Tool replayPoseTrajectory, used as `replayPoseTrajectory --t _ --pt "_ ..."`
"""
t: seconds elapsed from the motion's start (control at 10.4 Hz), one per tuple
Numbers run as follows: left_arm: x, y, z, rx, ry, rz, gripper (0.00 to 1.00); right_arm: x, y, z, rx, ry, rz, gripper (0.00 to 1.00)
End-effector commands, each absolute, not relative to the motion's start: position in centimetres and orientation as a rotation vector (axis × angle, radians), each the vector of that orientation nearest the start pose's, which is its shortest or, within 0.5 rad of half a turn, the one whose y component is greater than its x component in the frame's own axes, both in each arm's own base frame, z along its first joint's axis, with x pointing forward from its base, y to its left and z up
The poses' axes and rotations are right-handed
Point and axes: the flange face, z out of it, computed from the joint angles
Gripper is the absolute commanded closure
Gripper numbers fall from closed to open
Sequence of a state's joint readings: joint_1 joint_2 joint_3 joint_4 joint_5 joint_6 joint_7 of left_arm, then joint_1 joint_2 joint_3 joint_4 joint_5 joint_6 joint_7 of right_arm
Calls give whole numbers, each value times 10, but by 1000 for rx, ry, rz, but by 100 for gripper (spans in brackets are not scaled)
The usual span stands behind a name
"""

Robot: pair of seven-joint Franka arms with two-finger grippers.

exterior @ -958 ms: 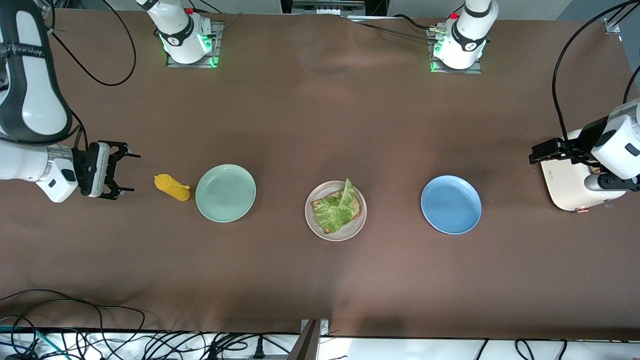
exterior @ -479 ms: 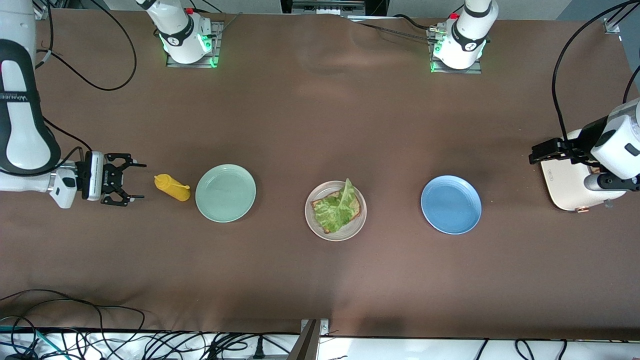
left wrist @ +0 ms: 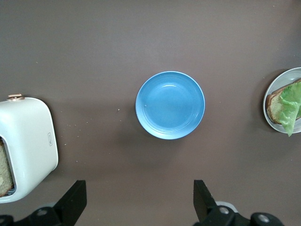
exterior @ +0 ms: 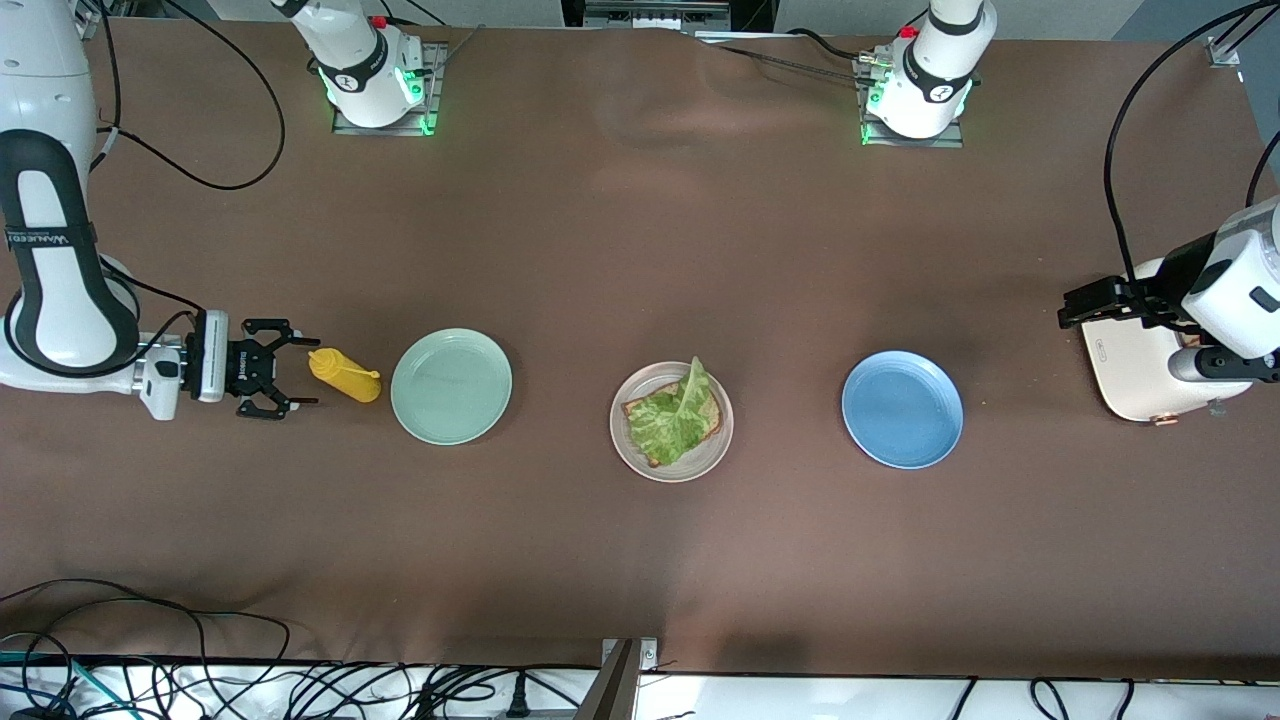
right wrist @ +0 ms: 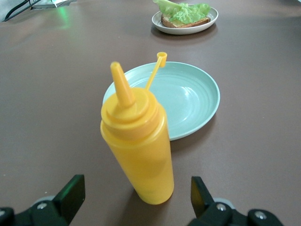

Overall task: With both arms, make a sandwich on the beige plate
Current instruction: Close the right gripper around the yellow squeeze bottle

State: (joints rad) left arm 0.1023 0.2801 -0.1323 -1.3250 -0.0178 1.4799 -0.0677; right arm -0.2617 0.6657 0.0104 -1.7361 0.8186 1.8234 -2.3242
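Reaching low along the worktop (exterior: pixel 620 250), the right tool (exterior: pixel 300 372) stood with fingers apart just beside the yellow bottle (exterior: pixel 343 374). The left tool (exterior: pixel 1068 308) waited, fingers apart, over the toaster (exterior: pixel 1135 375). Bread and lettuce (exterior: pixel 675 418) lay on the beige plate (exterior: pixel 622 440), mid-worktop.

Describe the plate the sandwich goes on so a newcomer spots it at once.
Three round plates lie in a row across the brown table. The beige plate is the middle one, between the mint-green plate and the blue plate. It alone carries food: a slice of brown bread under a green lettuce leaf.
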Motion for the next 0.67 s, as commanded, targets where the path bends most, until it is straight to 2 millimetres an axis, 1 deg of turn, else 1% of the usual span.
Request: replayPoseTrajectory --t 0.0,0.1,0.29,0.48,0.57 --pt "624 -8 575 -3167 -29 193 0 612 -95 154 -1541 -1675 -773 0" --pt "624 -8 575 -3167 -29 193 0 611 -93 148 -1537 -1672 -771 0" --pt "624 -8 575 -3167 -29 193 0 607 -87 128 -1530 -1632 -788 0" --pt "623 -7 576 -3167 -31 190 0 607 -83 123 -1523 -1624 -799 0" --pt "624 -8 575 -3167 -29 193 0 607 -79 124 -1520 -1616 -803 4"
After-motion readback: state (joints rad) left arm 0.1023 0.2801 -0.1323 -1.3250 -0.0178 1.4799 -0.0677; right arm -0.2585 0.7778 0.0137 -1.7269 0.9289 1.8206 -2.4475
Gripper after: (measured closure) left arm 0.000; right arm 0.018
